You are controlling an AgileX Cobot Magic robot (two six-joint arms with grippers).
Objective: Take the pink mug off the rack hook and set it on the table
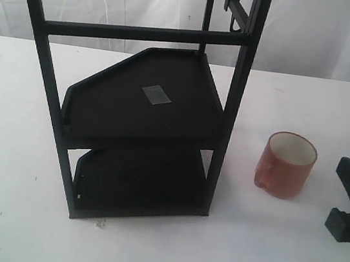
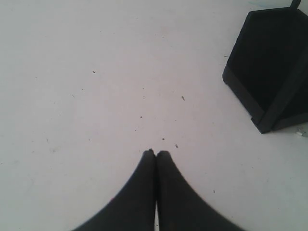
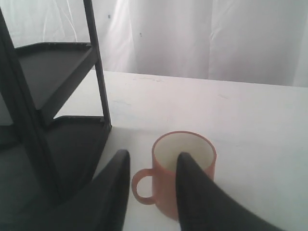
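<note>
pink mug [image 1: 287, 165] upright on the table [image 1: 144, 257] beside the rack [image 1: 184, 109] — done, i'd say; right gripper [image 3: 154, 156] spread, left gripper [image 2: 155, 154] pressed together.

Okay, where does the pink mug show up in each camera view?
Exterior view: pink mug right of centre, on the table, right of the rack.
Left wrist view: not in it.
Right wrist view: just past the open right gripper, beside the rack.
Shared landmark: the rack, in all three.

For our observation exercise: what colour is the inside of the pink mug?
The pink mug is white inside, seen most clearly in the right wrist view.
</note>
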